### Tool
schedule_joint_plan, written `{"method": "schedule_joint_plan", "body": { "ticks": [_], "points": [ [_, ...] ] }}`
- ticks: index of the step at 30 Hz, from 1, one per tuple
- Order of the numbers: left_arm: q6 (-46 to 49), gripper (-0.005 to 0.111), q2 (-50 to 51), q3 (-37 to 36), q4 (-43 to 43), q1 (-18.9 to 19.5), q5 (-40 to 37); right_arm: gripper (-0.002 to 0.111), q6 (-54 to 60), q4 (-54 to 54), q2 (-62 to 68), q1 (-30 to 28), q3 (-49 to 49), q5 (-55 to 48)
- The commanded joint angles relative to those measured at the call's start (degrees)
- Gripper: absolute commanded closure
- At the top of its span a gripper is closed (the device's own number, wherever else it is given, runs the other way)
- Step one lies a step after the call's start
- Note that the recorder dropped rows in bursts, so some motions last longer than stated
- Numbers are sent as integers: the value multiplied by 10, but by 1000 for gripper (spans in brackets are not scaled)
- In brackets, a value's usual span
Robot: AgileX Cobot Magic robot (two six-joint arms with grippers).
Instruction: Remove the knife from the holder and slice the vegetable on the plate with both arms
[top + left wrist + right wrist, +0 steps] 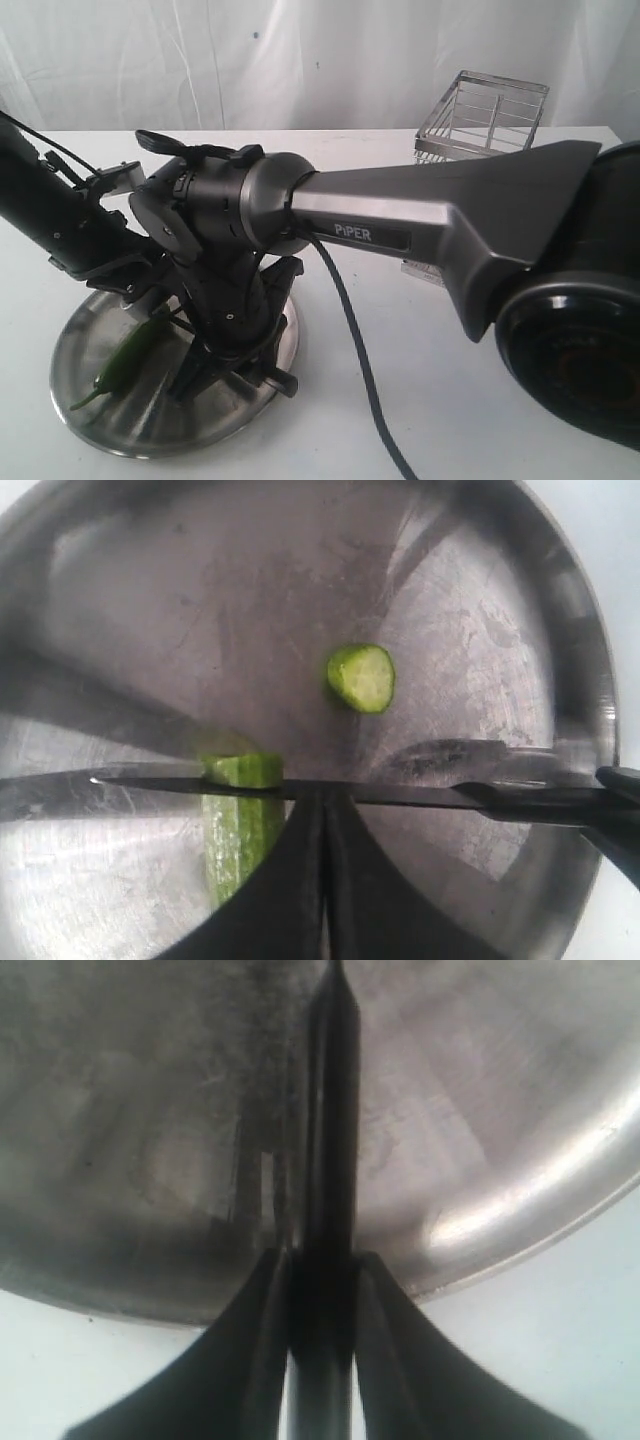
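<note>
On the white table [450, 400], my right gripper [322, 1257] grips the knife [400, 794] and my left gripper [322, 805], pinched closed, sits by the vegetable [238, 840], lower left. I should push straight down slowly.

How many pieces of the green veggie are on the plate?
2. One small round slice lies by itself on the plate. The long piece sits under the knife. Others may be hidden.
</note>
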State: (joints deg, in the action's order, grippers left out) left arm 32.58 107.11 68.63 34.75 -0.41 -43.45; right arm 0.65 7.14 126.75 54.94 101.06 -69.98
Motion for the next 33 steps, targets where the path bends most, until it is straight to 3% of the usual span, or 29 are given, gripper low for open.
{"method": "schedule_joint_plan", "body": {
  "ticks": [1, 7, 17, 33],
  "points": [
    [-5, 107, -4, 0, 3, -3, -21, 107, 6, 0, 0, 0, 4, 0],
    [-44, 107, -8, 0, -74, -3, -47, 107, 6, 1, 0, 0, 4, 0],
    [-58, 107, -27, 0, -61, -3, 19, 107, 7, 1, 0, 0, 4, 0],
    [-58, 107, 6, 0, -40, -3, 57, 107, 7, 1, 0, 0, 4, 0]
  ]
}}
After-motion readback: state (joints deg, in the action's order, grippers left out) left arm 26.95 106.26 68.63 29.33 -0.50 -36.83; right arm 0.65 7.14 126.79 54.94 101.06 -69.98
